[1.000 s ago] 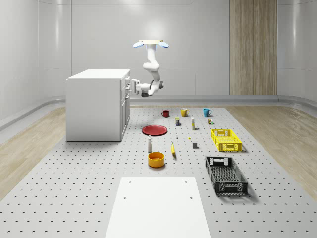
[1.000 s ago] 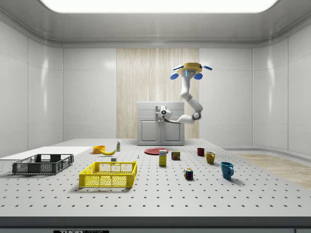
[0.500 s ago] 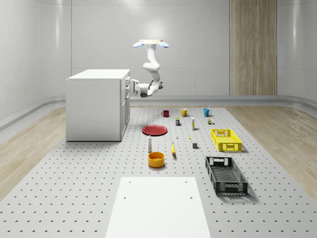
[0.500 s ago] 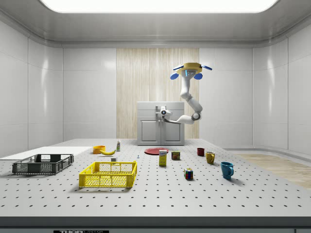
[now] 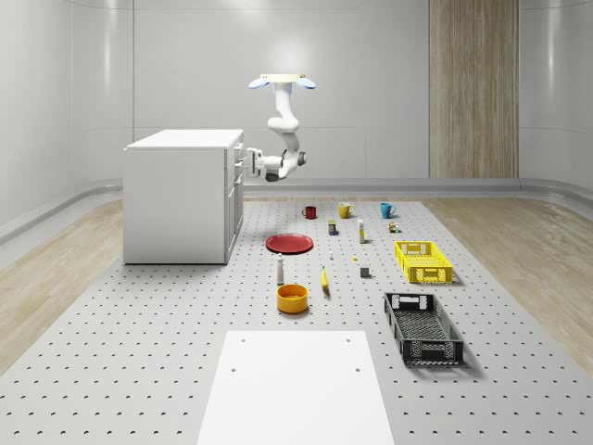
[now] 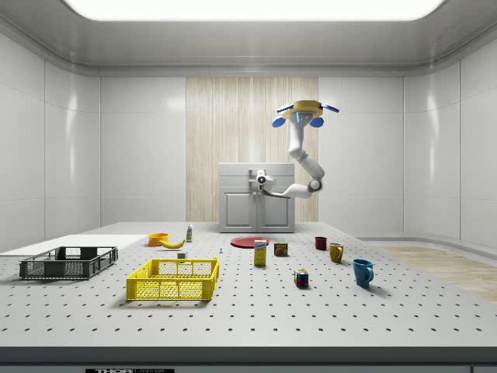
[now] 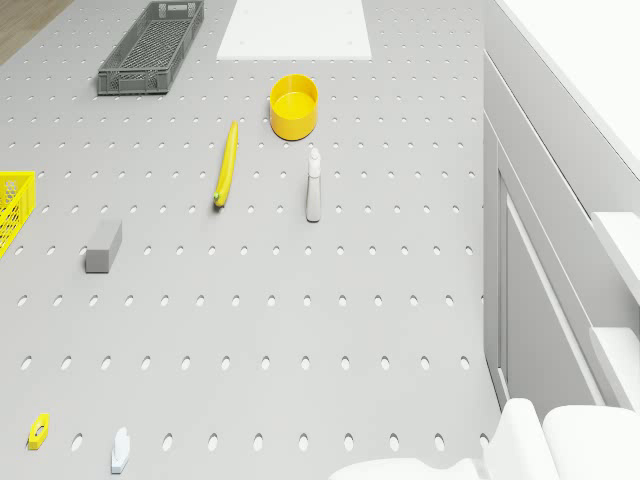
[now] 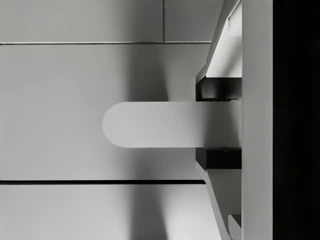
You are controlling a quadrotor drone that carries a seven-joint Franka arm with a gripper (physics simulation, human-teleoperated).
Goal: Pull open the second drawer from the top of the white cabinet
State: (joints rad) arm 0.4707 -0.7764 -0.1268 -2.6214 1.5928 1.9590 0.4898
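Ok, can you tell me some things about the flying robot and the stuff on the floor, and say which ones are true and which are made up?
1. The flying drone hovers in the air beside the white cabinet. True.
2. The robot's hand is closed around the flat white drawer handle. True: a dark pad sits on each side of it.
3. The round red plate sits on top of the cabinet. False: it lies on the floor near the cabinet.
4. The yellow banana is inside the yellow plastic crate. False: it lies on the floor beside the round yellow bowl.
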